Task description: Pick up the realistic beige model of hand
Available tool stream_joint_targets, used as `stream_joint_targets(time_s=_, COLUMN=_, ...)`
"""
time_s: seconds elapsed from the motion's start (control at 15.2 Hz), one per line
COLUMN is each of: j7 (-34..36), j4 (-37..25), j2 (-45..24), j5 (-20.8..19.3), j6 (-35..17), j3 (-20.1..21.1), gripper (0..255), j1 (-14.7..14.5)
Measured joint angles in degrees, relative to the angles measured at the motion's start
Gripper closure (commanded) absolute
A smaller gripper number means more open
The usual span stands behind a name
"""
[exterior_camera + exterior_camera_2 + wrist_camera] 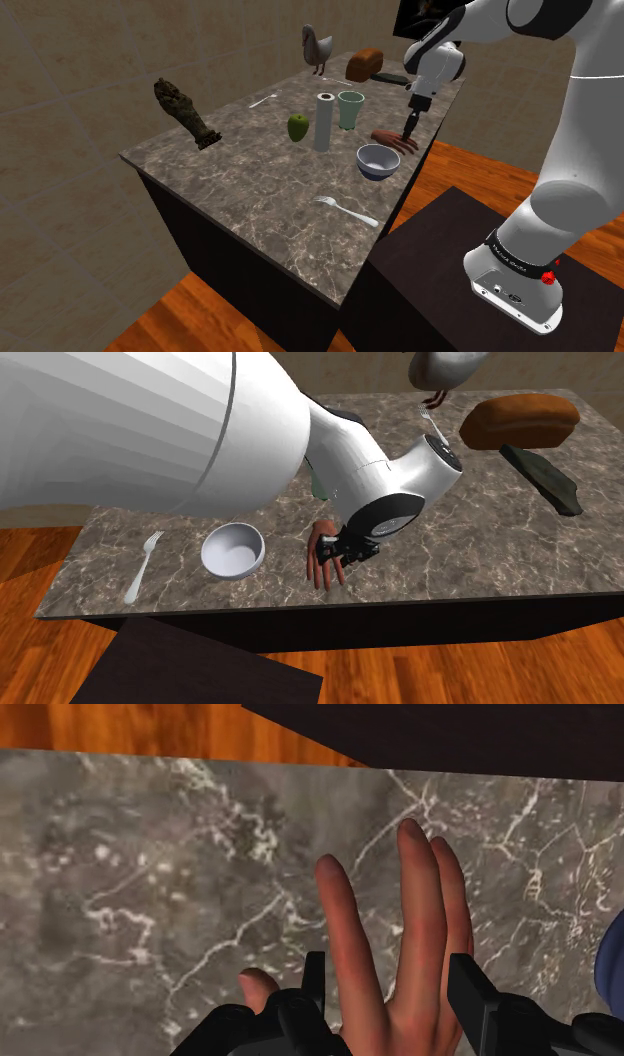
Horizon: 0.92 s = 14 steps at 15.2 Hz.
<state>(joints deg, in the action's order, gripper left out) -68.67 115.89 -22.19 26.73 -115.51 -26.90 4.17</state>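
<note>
Hand model (420, 904) flat on counter (150, 884), gripper (390, 976) spread open, 2 fingers (314, 974) straddling palm. Tip: drop lower, stay centered, squeeze slow, else it slips out.

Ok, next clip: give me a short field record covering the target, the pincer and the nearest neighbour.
target: reddish-tan hand model, lying flat near the counter edge
grasp: pincer open, fingers straddling the palm, thumb outside them
contact: cannot tell
lifted: no
neighbour: pale bowl, beside the hand model
stage: pre-grasp, by the look of it
</note>
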Motion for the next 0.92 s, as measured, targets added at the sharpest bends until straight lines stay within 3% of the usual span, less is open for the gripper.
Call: stream_joint_targets(time_s=0.92, j7=4.3, j4=-2.3, j2=6.7, j5=-4.4, j6=7.4, j3=-1.7, gripper=255, j1=-1.1)
